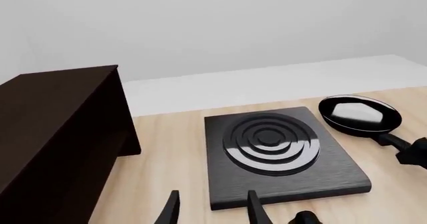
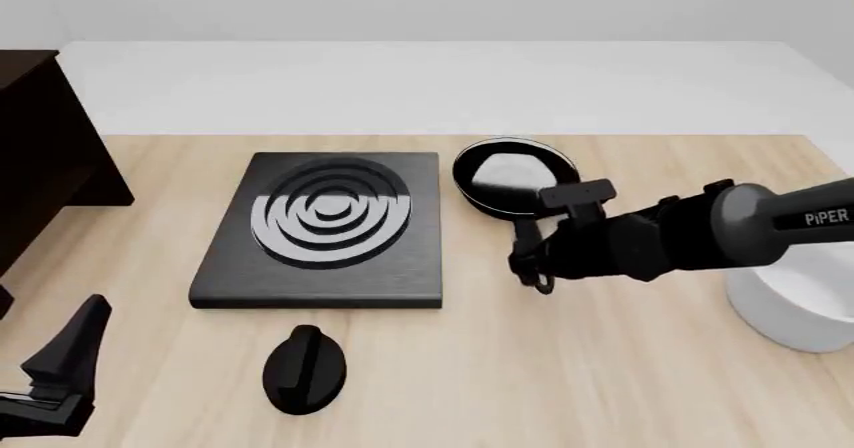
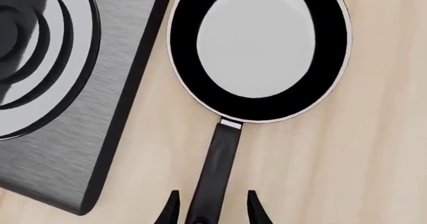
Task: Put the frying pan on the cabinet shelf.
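Frying pan sits on the table just beside the stove plate in the left wrist view, the dark cabinet well apart on the plate's other side; the left gripper hangs with fingers spread and bare. From the front, the pan lies between stove plate and white bowl, a black knob nearer the camera; the right gripper covers the handle. Through the right wrist camera the handle runs between the parted fingers, seemingly not yet touched.
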`<state>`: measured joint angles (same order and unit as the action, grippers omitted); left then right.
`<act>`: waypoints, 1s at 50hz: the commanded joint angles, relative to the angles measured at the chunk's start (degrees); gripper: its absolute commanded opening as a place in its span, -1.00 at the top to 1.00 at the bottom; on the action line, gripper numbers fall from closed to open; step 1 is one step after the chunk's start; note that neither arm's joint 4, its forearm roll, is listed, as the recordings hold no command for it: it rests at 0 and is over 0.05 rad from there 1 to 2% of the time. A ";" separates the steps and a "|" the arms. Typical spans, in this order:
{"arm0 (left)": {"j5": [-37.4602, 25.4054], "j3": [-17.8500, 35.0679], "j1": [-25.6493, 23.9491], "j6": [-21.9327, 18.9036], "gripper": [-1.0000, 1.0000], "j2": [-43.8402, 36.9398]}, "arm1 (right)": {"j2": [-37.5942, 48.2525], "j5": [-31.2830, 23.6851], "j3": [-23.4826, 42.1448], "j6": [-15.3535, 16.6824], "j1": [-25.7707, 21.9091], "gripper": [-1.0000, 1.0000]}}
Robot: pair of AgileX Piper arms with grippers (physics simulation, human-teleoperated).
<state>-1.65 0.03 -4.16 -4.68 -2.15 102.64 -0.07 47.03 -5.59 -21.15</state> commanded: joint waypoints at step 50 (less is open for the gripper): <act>-0.57 -0.02 -0.65 -1.02 -1.00 0.72 | -12.61 3.71 -5.97 5.82 7.00 1.00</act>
<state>-1.96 0.02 -4.66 -5.47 -1.66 94.87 3.01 41.57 -0.93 -15.55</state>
